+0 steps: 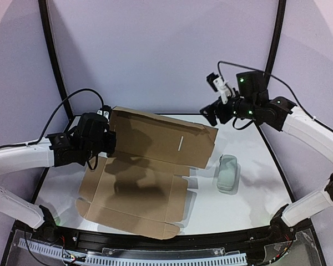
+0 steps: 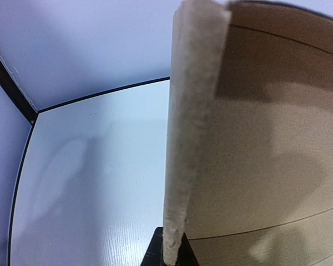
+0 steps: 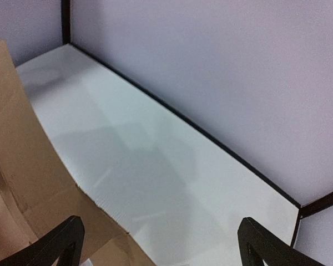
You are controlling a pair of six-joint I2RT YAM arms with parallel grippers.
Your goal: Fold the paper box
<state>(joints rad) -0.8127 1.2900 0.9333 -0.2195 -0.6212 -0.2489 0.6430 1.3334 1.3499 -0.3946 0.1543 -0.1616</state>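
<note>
Paper box (image 1: 139,183): spread on white table (image 1: 250,205), rear panel raised along far side.
Left gripper (image 1: 107,139): jaws pressed together, pinching raised panel's left edge.
Right gripper (image 1: 212,115): jaws spread wide, poised above panel's right corner.
Right of box: pale grey-green object (image 1: 228,173), lying apart.

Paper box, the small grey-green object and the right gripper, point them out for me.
paper box (image 1: 155,138): top view, on its raised panel.
small grey-green object (image 1: 228,173): top view, on its upper face.
right gripper (image 3: 160,221): right wrist view, midway between its open fingertips.
</note>
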